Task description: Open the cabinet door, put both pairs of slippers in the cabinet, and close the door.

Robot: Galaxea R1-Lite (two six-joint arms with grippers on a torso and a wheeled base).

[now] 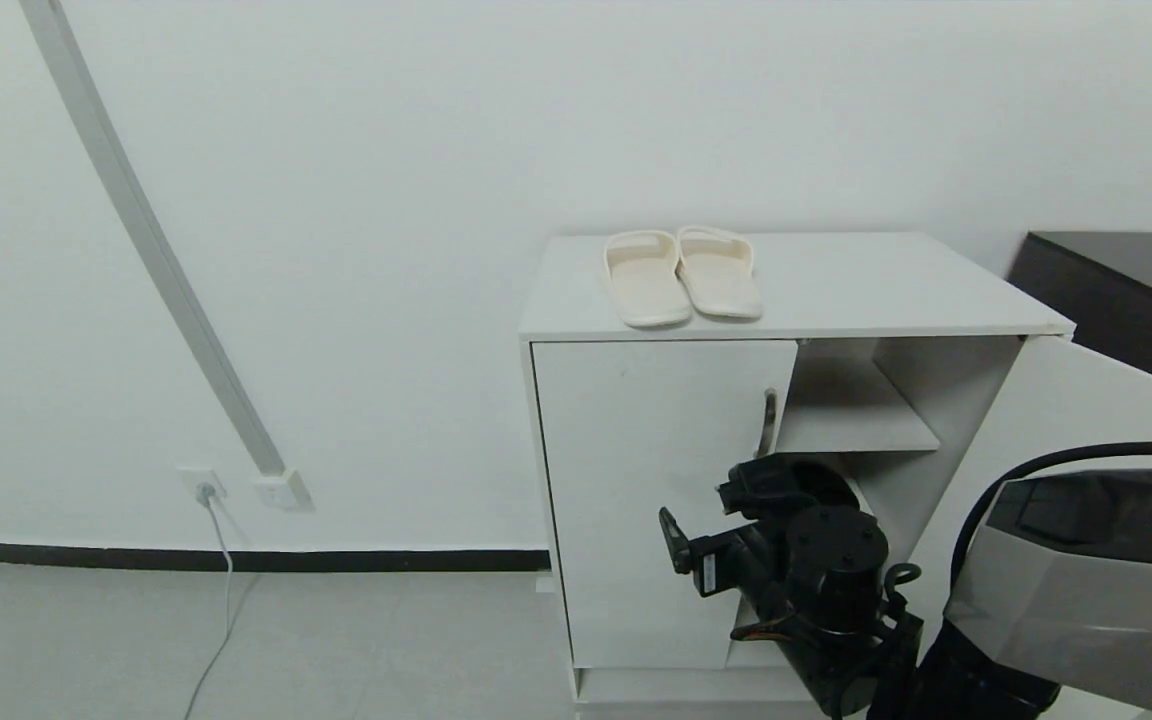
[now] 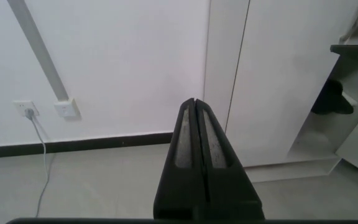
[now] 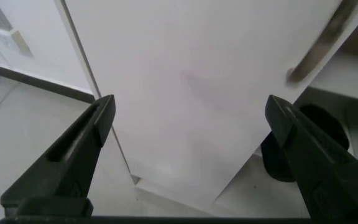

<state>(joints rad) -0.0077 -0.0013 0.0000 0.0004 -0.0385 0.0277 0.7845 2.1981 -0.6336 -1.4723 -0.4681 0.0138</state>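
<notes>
A cream pair of slippers (image 1: 682, 276) lies side by side on top of the white cabinet (image 1: 836, 290). The cabinet's left door (image 1: 656, 500) is closed, with its metal handle (image 1: 767, 422) (image 3: 319, 43) at the inner edge. Its right door (image 1: 1056, 420) stands swung open. A dark slipper-like shape (image 2: 331, 99) (image 3: 303, 143) rests low inside the open half. My right gripper (image 3: 191, 102) is open, low in front of the closed left door, with nothing between its fingers. My left gripper (image 2: 194, 106) is shut on nothing, low and to the left of the cabinet.
An inner shelf (image 1: 851, 420) divides the open compartment. A wall socket with a cable (image 1: 204, 490) and a slanted cable duct (image 1: 136, 220) are on the wall to the left. A dark piece of furniture (image 1: 1126, 290) stands to the right. Grey floor (image 1: 236, 640) lies open to the left.
</notes>
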